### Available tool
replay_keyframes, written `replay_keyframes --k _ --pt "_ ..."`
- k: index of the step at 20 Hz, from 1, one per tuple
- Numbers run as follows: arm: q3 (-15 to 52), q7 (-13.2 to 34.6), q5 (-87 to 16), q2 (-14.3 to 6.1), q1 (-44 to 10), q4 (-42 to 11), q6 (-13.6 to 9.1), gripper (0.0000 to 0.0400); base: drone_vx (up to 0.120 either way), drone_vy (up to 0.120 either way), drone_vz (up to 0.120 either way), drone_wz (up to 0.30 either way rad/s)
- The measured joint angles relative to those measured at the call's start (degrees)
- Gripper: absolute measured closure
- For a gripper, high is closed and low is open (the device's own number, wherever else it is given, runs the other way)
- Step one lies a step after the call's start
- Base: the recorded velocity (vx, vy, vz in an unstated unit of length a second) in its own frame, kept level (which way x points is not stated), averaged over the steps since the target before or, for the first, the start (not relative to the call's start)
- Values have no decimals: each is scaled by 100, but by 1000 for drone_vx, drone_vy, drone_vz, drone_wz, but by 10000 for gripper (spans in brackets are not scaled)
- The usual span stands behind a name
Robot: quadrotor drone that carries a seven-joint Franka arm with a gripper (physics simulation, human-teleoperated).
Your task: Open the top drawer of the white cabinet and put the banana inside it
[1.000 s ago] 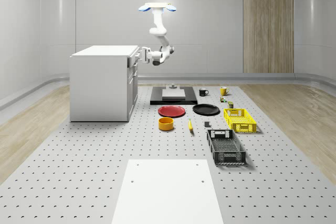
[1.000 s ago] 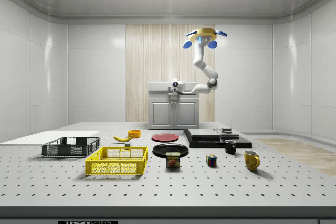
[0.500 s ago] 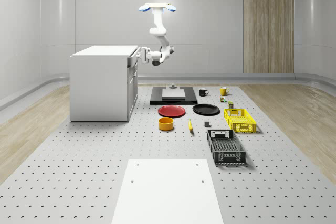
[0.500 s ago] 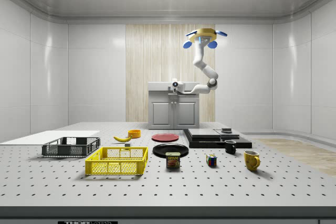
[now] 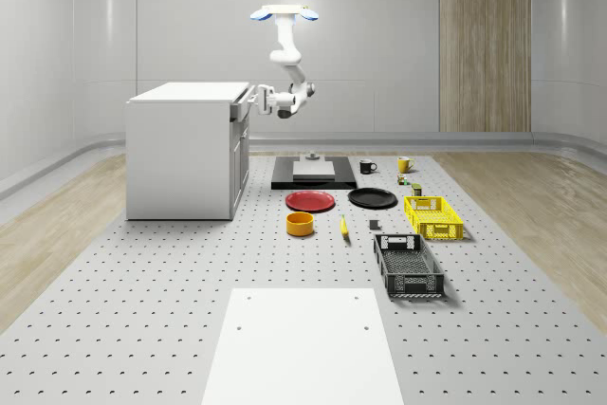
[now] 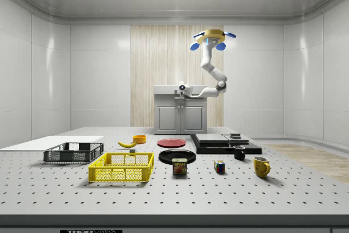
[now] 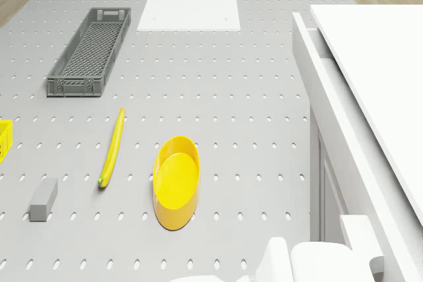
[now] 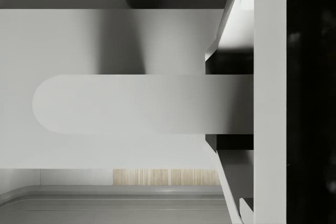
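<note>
A white cabinet (image 5: 185, 151) stands toward the whole-scene view's left on a perforated table (image 5: 142, 310). The drone (image 5: 285, 14) hovers high, just beside the cabinet's front, above the floor between the cabinet and a black slab (image 5: 314, 174). Its arm bends down and across, putting the gripper (image 5: 252, 98) at the top edge of the cabinet front, at the top drawer (image 5: 241, 110). The banana (image 5: 343, 227) lies on the table well apart from the cabinet, between an orange bowl (image 5: 300, 224) and a grey crate (image 5: 408, 265). In the side view the cabinet (image 6: 180, 110) faces the camera, the gripper (image 6: 181, 88) sits at its upper front, and the banana (image 6: 127, 144) rests beside the bowl (image 6: 139, 138). In the drone view the drawer (image 7: 330, 107) juts slightly from the cabinet body, so it looks a little open; the banana (image 7: 112, 146) lies flat near the bowl (image 7: 176, 180). In the wrist view a rounded white bar, probably the drawer handle (image 8: 131, 104), crosses close ahead. I cannot tell whether the fingers are apart or closed on it. Risks, as I judge them: if the grip on the handle is loose or off centre, a pull could slip free and leave the drawer short of open; drone drift while pulling could drag the arm sideways and jam the drawer on its runners.
</note>
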Motion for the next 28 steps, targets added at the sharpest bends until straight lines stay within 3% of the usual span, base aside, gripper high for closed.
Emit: replay_keyframes --k 22,28 --pt "-1325 331 -1311 -373 -220 215 -963 294 0 0 0 0" --pt "-1592 397 -1552 -438 -151 300 -1068 295 0 0 0 0"
